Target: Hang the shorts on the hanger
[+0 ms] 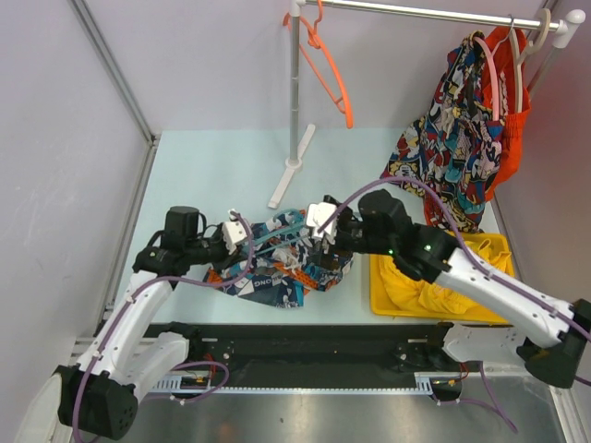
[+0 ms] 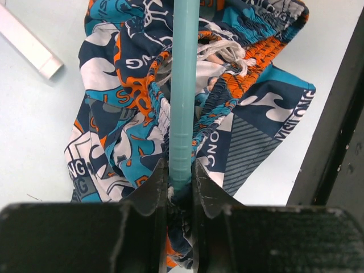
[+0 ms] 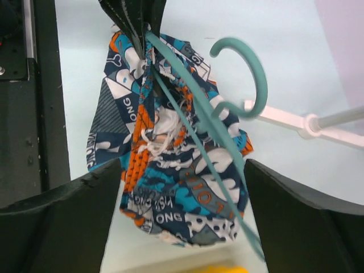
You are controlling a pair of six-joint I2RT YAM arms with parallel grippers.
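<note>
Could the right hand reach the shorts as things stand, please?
Probably yes: the right hand is open, the shorts lie just ahead of it, and only the thin hanger crosses them.

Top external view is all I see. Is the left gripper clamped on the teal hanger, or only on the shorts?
Observer: The left wrist view shows the left gripper shut on the hanger bar, with the shorts bunched beside it.
Operator: And the right gripper?
Observer: Open, its fingers wide apart on either side of the shorts, gripping nothing.
Operator: Is the hook buried?
Observer: No, the right wrist view shows the hook bare, clear of the shorts.
</note>
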